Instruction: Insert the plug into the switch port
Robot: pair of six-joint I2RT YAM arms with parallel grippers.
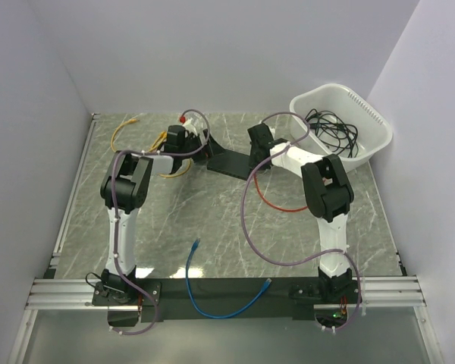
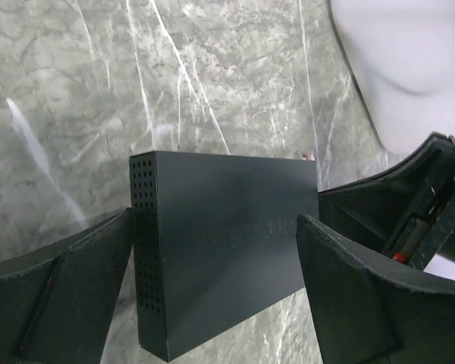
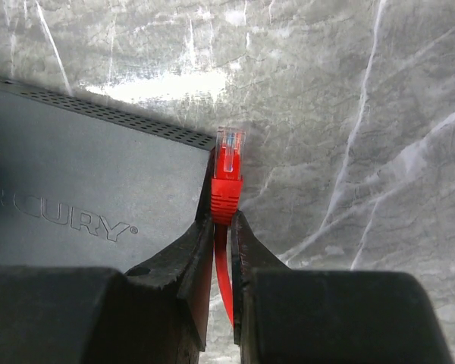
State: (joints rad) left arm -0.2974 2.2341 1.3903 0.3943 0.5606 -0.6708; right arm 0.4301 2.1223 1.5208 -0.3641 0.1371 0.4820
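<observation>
Right end effector (image 3: 221, 221) clamps the floppy red cable (image 3: 224, 280) just behind its stiff plug (image 3: 229, 163); left end effector (image 2: 214, 227), fingers apart, straddles the probably lightweight switch (image 2: 227, 250).

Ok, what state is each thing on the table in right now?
switch: flat on the table, ports out of sight
red plug: held beside the switch's corner, not inserted
left gripper: open, straddling the switch
right gripper: shut on the red plug
white tub: upright, black cables inside
blue cable: loose, both ends free
yellow cable: loose on the table
</observation>
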